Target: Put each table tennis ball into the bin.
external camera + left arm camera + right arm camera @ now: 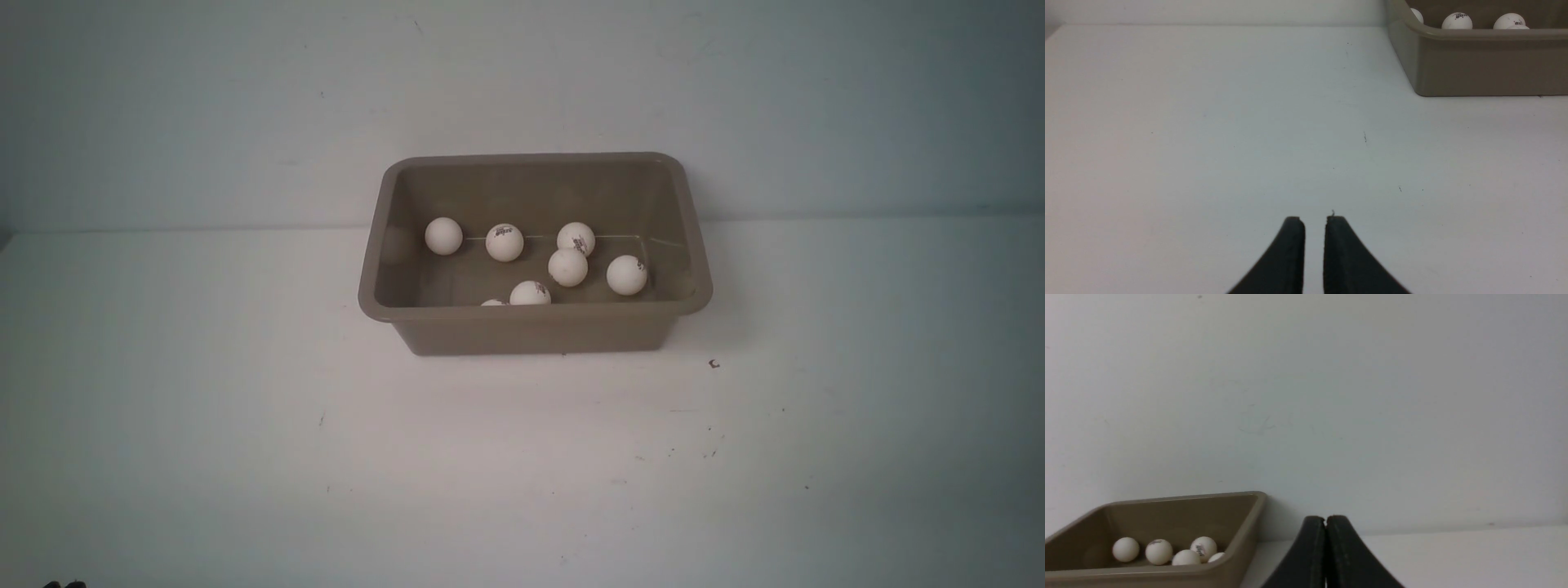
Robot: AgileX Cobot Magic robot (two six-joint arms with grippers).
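On the white table (245, 425), the bin (535, 331) lies lengthwise left-right; left pincer (1314, 222) narrowly apart, right pincer (1326, 520) pressed together.

Small dark logos printed on several of the balls (504, 242) in the bin (535, 331), way too blurry to actually read. Could be a brand name, can't tell. No other text, numbers or labels anywhere.

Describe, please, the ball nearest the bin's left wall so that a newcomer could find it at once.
Find the bin mid-table and look along its far wall. The leftmost ball sits there alone, apart from the others. Unlike its nearest neighbour, it shows no dark logo.
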